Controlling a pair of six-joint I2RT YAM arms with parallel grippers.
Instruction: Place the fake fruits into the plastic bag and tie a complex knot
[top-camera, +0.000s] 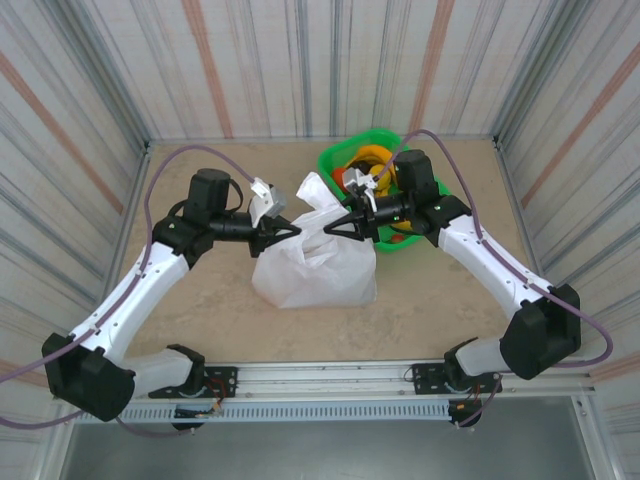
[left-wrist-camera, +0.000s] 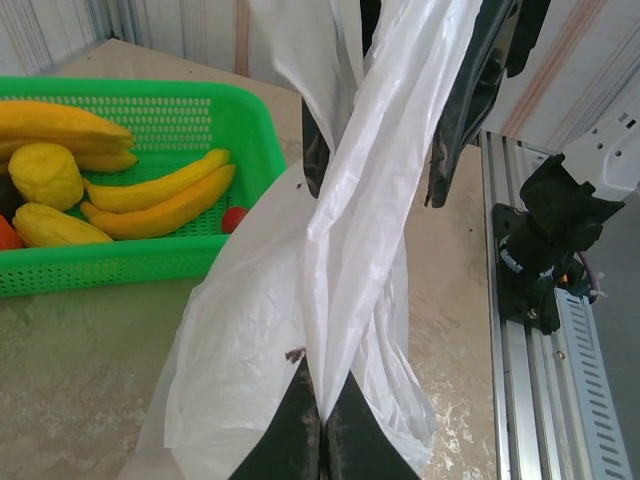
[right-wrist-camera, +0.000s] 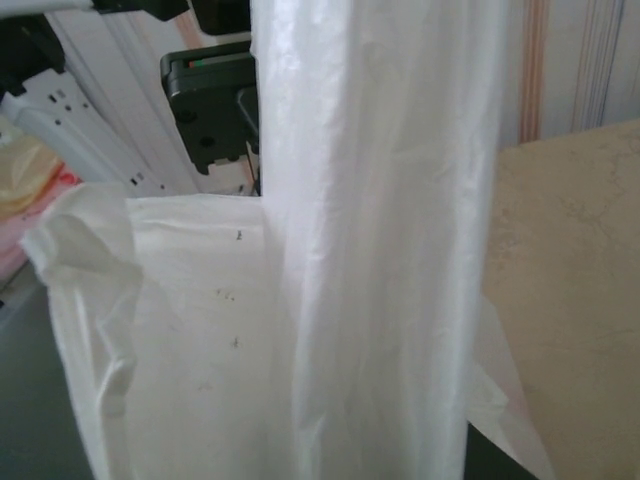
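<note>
With the bag (top-camera: 315, 265) mid-frame on the counter (top-camera: 200, 310), my left pincer (left-wrist-camera: 322, 400) is clamped on its twisted handle (left-wrist-camera: 365, 220) while the right pincer (top-camera: 335, 228) straddles it, grip I cannot tell; a hard pull could tear the handle or slip it free.

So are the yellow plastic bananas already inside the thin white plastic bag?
No, the yellow plastic bananas lie in the green mesh plastic basket, beside the thin white plastic bag.
</note>
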